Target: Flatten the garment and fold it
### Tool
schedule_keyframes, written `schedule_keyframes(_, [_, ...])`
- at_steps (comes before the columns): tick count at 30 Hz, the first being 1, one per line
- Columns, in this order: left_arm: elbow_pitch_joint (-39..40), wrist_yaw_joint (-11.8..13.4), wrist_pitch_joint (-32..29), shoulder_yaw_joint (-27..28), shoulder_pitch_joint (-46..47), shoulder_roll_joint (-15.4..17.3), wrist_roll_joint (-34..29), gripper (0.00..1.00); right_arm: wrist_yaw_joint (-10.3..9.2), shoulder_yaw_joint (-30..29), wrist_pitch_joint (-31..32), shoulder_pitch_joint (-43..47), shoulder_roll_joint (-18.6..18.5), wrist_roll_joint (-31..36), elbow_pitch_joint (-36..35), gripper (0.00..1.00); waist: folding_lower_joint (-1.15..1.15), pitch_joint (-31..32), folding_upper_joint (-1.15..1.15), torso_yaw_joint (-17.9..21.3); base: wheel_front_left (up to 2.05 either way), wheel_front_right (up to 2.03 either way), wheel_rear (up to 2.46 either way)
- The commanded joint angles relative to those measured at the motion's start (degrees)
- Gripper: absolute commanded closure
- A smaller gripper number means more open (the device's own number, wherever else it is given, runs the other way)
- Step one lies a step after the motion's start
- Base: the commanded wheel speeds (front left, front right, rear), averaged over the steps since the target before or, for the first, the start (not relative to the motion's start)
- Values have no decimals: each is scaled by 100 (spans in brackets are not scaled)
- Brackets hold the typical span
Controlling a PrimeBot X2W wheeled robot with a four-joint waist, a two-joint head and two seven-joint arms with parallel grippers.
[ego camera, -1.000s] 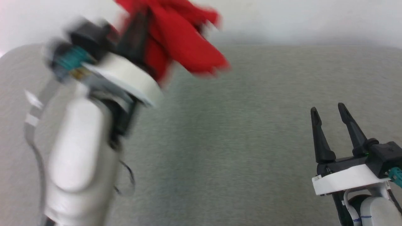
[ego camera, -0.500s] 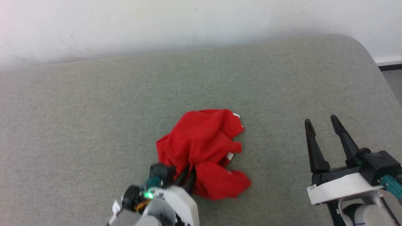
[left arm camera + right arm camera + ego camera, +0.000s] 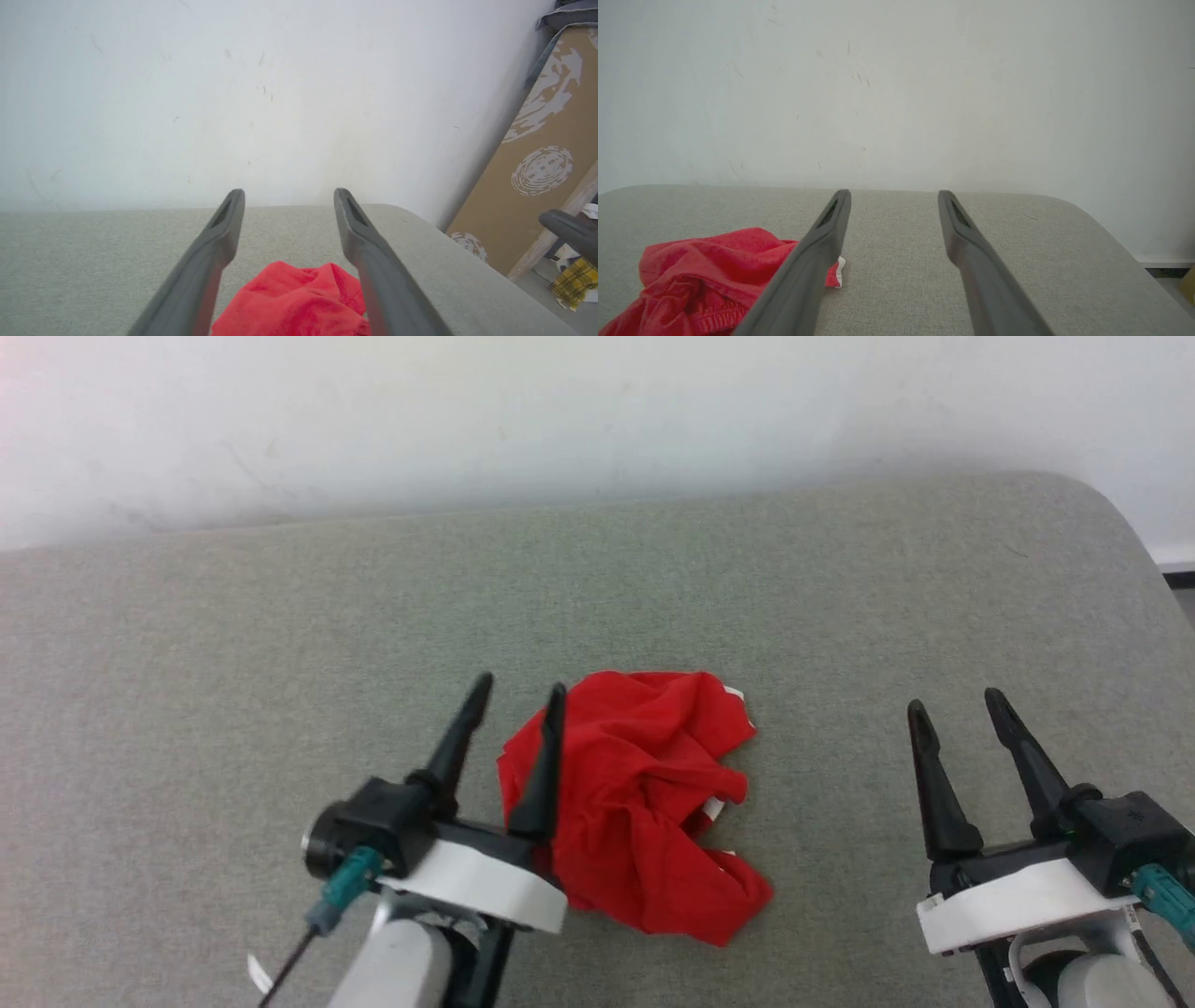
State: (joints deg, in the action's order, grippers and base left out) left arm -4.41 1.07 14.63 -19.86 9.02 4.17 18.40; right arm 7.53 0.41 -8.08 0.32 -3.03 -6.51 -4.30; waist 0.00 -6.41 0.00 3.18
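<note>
Progress is close to nil: the garment (image 3: 644, 803) lies as a crumpled red heap on the grey worktop (image 3: 280, 644), bunched and deeply creased, with only slivers of white trim (image 3: 735, 693) peeping out along its far and right edges. No leg, waistband or side stripe is spread out, so I judge that the whole of the flattening is yet to do, and the folding after it.

The left tool (image 3: 520, 684) sits at the garment's left edge, fingers spread apart and holding nothing. One finger overlaps the heap in the head view, and I cannot tell whether it touches the cloth. The right tool (image 3: 953, 701) stands well to the right of the garment, likewise released and empty, over bare worktop.

What is left, as I read it, is finding two edges or corners in the heap, drawing them apart until the cloth lies flat, and then folding.
</note>
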Motion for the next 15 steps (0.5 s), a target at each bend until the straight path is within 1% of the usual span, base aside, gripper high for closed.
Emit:
schedule_keyframes(1, [88, 15, 26, 108, 70, 63, -56, 0, -4, 1, 26, 55, 15, 36, -45, 0, 0, 50, 0, -72, 0, 0, 0])
schedule_keyframes(6, [404, 22, 34, 677, 22, 300, -138, 0, -4, 15, 104, 111, 15, 78, -119, 0, 0, 80, 0, -132, 0, 0, 0])
schedule_keyframes(12, [244, 122, 22, 1230, -476, 747, -78, 0, -4, 34, 186, 212, 15, 118, -134, 0, 0, 202, 0, -101, 0, 0, 0])
schedule_keyframes(15, [261, 211, -70, 1418, -782, 884, 4, 0, -4, -6, 216, 292, 15, 118, -140, 0, 0, 268, 0, -121, 0, 0, 0])
